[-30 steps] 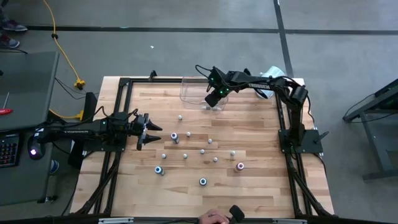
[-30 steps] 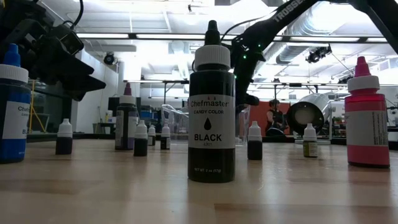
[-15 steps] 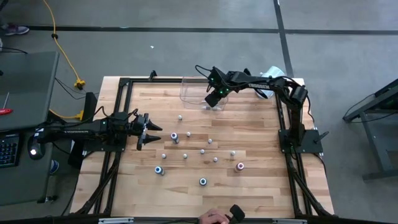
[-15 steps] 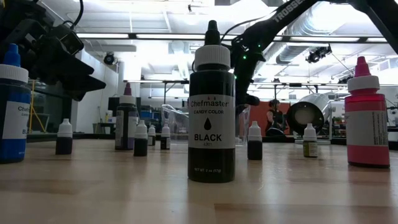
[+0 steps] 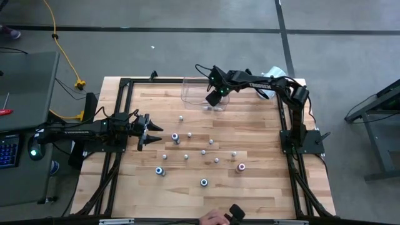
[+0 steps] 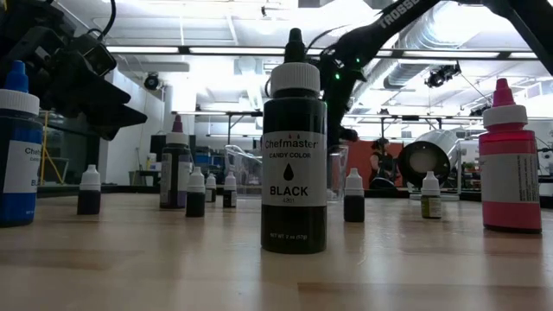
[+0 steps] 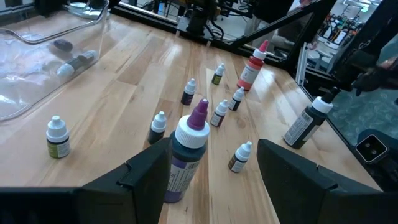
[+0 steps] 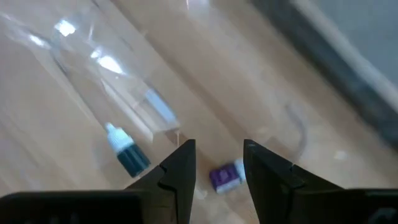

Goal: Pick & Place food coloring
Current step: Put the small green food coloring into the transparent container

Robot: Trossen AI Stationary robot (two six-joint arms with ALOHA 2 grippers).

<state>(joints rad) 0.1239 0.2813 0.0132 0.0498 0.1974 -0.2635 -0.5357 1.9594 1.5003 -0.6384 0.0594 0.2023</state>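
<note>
Small dropper bottles of food coloring [image 5: 203, 151] stand upright and scattered on the wooden table, all of them white-capped. My right gripper [image 8: 217, 168] hangs open over the clear plastic bin [image 5: 199, 94] at the far edge. Below it a purple bottle [image 8: 225, 176] and a white-capped bottle [image 8: 124, 152] lie on their sides in the bin. My left gripper [image 7: 208, 171] is open at the table's left, level, with a purple-capped bottle [image 7: 186, 155] standing just ahead of its fingers, untouched.
Large bottles stand near the table's near edge: black [image 6: 294, 155], pink [image 6: 510, 164], blue [image 6: 17, 155]. A white paper roll [image 5: 272, 81] sits at the far right corner. A person's hand [image 5: 215, 217] shows at the near edge. A black frame [image 5: 125, 84] borders the table.
My right gripper has shifted a little toward the table's left and far edge over the bin, still open. The left arm and the bottles on the table have kept still.
</note>
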